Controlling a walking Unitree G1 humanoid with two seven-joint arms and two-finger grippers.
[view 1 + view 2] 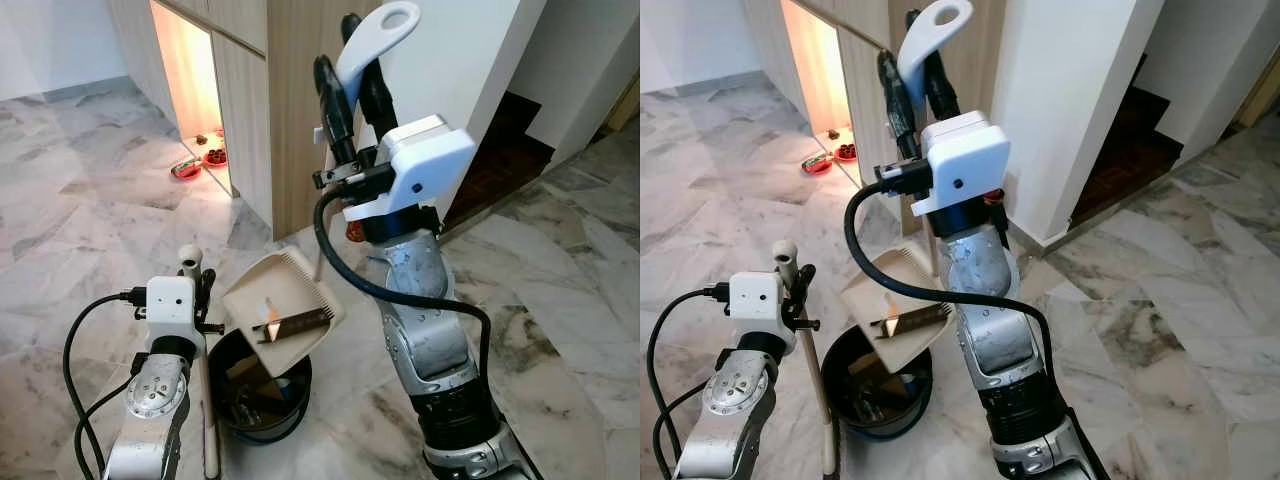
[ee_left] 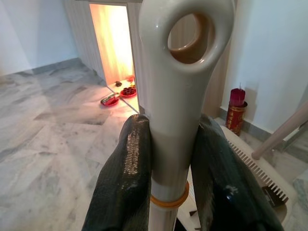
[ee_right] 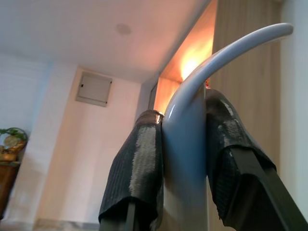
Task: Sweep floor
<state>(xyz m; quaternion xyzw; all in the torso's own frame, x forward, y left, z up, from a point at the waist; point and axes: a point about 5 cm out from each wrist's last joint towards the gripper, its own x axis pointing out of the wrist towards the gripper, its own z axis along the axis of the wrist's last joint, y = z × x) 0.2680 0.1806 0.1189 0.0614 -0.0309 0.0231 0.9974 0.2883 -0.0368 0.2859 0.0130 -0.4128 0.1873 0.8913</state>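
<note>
Above the black bin [image 1: 262, 400], right pincer [image 1: 350, 85] tilts the dustpan [image 1: 283, 298].

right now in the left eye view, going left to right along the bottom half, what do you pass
left gripper on the broom handle → black bin with the tilted dustpan above it → right arm
</note>
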